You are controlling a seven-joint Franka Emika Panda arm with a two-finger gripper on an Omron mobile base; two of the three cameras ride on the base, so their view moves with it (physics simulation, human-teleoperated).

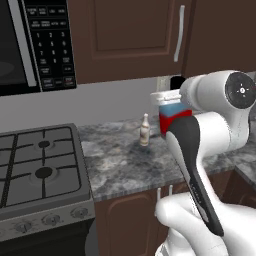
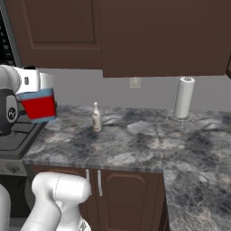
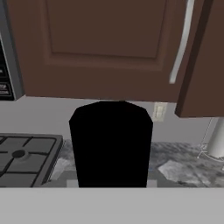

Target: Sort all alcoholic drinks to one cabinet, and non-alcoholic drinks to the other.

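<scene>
The gripper (image 2: pixel 39 92) is pinching the blue bottle (image 2: pixel 39 106), holding it in the air above the counter's (image 2: pixel 135 144) left end, beside the stove (image 1: pixel 40 170). Its black cap (image 3: pixel 111 142) is facing the closed wall cabinet (image 3: pixel 105 43) with the silver handle (image 3: pixel 181 41). The pale bottle (image 1: pixel 145 131) is standing upright on the counter, well apart from a paper towel roll (image 2: pixel 184 97).

blue-and-red bottle (image 2: pixel 39 106), mottled grey counter (image 2: pixel 135 140)
</scene>
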